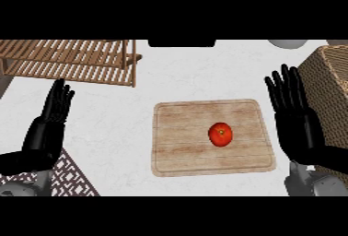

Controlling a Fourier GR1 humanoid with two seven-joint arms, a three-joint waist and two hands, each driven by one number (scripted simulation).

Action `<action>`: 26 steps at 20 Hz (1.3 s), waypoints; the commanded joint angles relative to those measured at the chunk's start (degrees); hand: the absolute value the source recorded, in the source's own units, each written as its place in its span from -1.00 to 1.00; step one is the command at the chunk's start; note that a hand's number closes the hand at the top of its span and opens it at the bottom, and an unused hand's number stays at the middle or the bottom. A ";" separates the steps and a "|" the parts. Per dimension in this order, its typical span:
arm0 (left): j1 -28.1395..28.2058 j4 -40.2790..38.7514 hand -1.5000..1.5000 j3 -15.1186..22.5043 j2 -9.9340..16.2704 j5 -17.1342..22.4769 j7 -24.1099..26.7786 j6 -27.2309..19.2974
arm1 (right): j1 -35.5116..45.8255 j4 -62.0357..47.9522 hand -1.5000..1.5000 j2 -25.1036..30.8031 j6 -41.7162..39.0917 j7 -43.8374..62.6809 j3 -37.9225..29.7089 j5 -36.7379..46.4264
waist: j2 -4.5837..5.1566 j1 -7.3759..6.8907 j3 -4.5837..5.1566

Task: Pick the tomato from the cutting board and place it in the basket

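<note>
Tomato (220, 134): sits untouched, right of centre on the cutting board (212, 137).
Right hand (296, 120): open, fingers straight, just beside the board's right edge (apart from the tomato).
Basket (332, 87): woven, at the far right, behind that hand.
Left hand (48, 123): open, resting at the left, fingers up.
Wooden rack (75, 60): slatted, upper left.

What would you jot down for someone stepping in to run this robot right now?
Left hand: open, holding nothing, at the view's left.
Right hand: open, holding nothing, between the cutting board and the basket.
Tomato: on the cutting board, right of its middle, untouched.
Done: nothing yet.
Left: grasp the tomato, probably with the right hand, which is nearer, and put it in the basket.
</note>
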State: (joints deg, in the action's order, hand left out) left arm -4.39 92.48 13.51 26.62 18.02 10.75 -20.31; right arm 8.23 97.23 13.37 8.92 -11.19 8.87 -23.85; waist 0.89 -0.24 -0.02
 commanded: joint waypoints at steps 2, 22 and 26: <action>2.81 2.24 0.00 -0.06 -3.26 -2.06 -1.95 -0.54 | -1.41 0.86 1.00 2.11 -0.28 3.30 -0.69 3.83 | -0.95 0.18 0.03; 4.19 0.84 0.00 0.48 -5.69 0.09 -5.43 -1.91 | -0.75 3.25 -1.00 5.73 19.04 45.37 17.95 67.61 | -2.29 3.00 0.90; 3.32 1.17 0.00 0.80 -6.33 -0.13 -5.84 -2.37 | 3.04 8.08 -1.00 11.48 2.75 58.51 17.98 69.67 | -2.32 2.73 0.93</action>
State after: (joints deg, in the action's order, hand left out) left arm -1.02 93.35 14.37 20.26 17.93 4.96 -22.76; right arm 8.83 102.28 20.31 21.57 36.09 27.16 41.12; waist -1.26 2.47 0.82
